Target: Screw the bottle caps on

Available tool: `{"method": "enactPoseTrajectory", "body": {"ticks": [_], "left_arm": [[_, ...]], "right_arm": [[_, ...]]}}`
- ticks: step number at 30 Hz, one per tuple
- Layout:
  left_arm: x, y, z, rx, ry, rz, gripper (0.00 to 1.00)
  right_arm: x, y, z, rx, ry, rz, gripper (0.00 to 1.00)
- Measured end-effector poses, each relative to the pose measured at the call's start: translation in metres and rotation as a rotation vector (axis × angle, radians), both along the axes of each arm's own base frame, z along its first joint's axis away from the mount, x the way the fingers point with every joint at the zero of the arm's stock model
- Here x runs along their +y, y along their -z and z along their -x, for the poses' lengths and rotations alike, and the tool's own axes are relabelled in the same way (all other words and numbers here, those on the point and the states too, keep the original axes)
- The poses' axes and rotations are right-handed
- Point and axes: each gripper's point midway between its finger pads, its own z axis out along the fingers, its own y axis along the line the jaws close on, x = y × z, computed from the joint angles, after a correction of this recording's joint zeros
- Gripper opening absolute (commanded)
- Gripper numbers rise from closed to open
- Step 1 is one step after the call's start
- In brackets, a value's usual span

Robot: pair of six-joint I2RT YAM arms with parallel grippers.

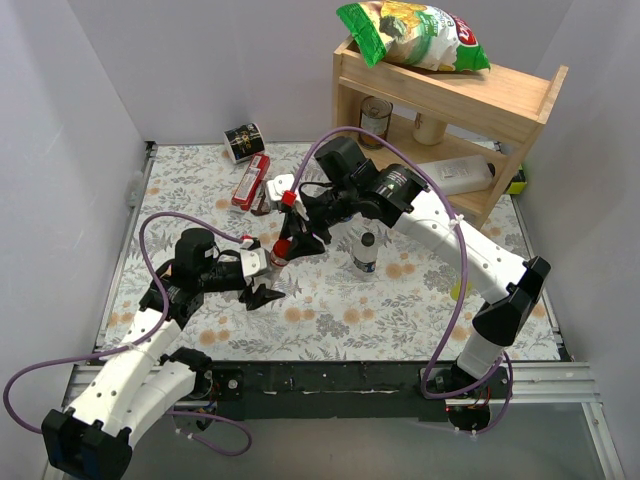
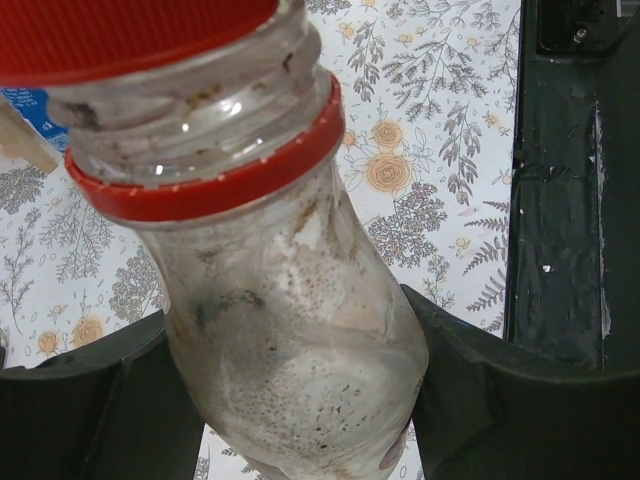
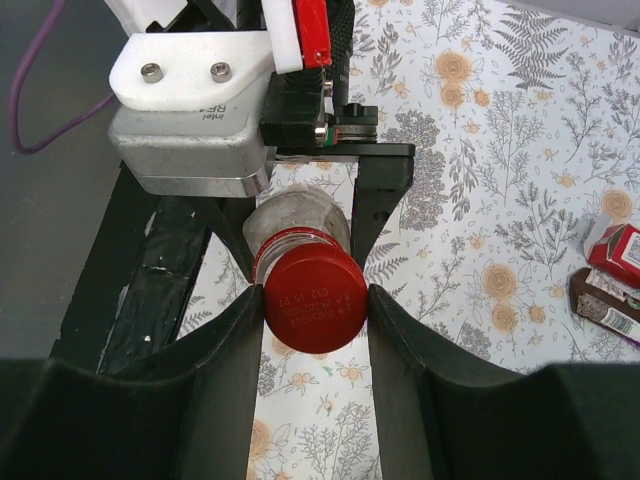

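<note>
Now the red cap sits on the clear bottle, near the middle of the top view. My right gripper is closed around this cap, and my left gripper clamps the bottle's body.

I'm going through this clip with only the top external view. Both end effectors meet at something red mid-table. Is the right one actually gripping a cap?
Observer: Yes. In the right wrist view, the right end effector has a finger pressed on each side of the red cap, which sits on the neck of the bottle.
Operator: Is the bottle itself held?
Observer: The left wrist view shows the left end effector clamped on the clear body, below the neck.
Operator: Is the cap fully down?
Observer: Not yet. In the left wrist view, bare thread shows between the cap and the red ring on the neck.
</note>
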Motion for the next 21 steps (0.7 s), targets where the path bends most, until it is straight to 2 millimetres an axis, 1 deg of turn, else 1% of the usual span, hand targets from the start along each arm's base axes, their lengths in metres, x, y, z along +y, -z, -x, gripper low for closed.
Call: {"method": "enactPoseTrajectory", "body": {"ticks": [6, 13, 21], "left_arm": [[-0.001, 0.001, -0.001, 0.01, -0.002, 0.001, 0.0], [-0.002, 0.006, -0.002, 0.008, 0.012, -0.013, 0.0], [-0.005, 0.01, -0.005, 0.027, 0.022, -0.02, 0.0]], "right_arm": [[0.001, -0.001, -0.001, -0.009, -0.003, -0.007, 0.4], [-0.001, 0.005, 0.0, 0.0, -0.026, 0.02, 0.4], [-0.003, 0.01, -0.004, 0.0, -0.025, 0.033, 0.36]]}}
